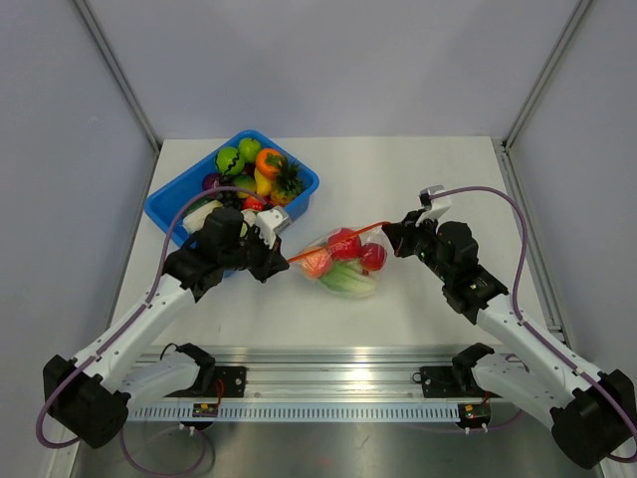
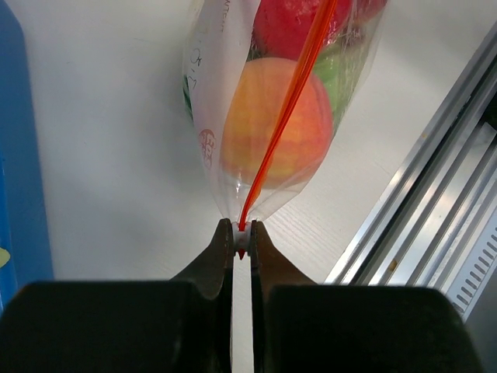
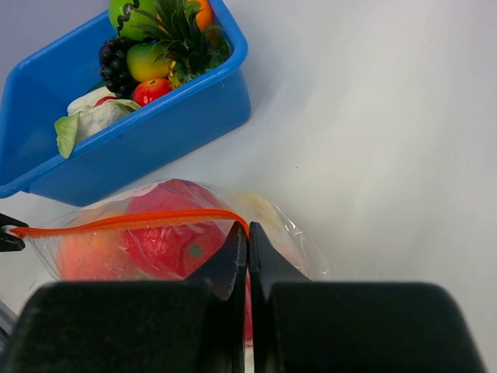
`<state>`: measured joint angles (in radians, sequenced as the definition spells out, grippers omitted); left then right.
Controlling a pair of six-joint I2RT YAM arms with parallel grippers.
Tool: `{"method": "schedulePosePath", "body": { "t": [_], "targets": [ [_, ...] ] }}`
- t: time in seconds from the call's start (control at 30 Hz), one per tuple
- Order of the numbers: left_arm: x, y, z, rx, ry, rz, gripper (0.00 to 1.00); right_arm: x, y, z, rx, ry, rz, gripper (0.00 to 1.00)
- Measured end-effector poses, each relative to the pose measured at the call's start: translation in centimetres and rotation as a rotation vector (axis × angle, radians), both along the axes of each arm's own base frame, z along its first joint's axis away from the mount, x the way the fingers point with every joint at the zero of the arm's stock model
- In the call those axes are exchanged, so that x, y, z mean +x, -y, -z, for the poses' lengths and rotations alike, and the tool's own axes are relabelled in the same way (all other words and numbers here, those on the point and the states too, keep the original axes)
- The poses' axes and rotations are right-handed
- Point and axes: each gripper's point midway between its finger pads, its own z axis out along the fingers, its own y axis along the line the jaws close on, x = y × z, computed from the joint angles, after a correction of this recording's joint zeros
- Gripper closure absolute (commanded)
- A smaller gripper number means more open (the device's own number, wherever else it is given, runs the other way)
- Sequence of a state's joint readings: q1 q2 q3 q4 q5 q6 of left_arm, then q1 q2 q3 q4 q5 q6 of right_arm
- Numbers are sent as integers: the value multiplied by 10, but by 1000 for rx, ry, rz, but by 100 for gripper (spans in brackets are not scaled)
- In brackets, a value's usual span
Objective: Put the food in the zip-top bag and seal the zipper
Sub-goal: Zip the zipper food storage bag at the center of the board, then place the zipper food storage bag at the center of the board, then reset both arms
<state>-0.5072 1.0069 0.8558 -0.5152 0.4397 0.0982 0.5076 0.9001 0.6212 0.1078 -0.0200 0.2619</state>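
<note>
sealing step in hand, by the look of it: food already inside the zip-top bag, hanging by its zipper between the two arms and just beside the blue bin. more toy fruit piled in that bin, so perhaps not every piece packed.

at the bag's left end, left gripper clamped tight on the small white slider tab, with the zipper running straight away from the fingertips. at the opposite end, right gripper pinched closed on the far end of the red-orange strip at the corner of the mouth. strip drawn taut between the two grips, reading from above as one thin line.

no gap visible along the mouth in either wrist view, yet impossible to say for sure whether sealed along the whole length.

next, probably: confirm the slider at the very end of its track, then ease both grips open. calls for a gentle release, without dragging the slider back or pulling the thin bag along.
</note>
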Motion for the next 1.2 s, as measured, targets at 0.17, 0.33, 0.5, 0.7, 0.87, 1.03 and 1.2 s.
{"method": "schedulePosePath", "body": {
  "t": [0.17,0.33,0.5,0.7,0.87,1.03,1.2],
  "targets": [
    [0,0,-1,-7,-7,-9,100,0,0,0,3,-1,1,100],
    [5,6,-8,-21,-31,-12,100,1,6,-1,-5,1,33,100],
    [38,37,-35,-83,-96,4,100,11,31,-7,-59,29,152,100],
    [97,82,-63,-144,-104,46,100,38,56,-31,-203,122,288,100],
    [152,113,-100,-186,-18,61,95,81,76,-68,-341,184,412,100],
    [183,129,-155,-248,120,69,2,98,84,-123,-356,269,474,1],
    [178,121,-173,-262,168,41,1,90,89,-147,-341,290,491,0]
  ]
}}
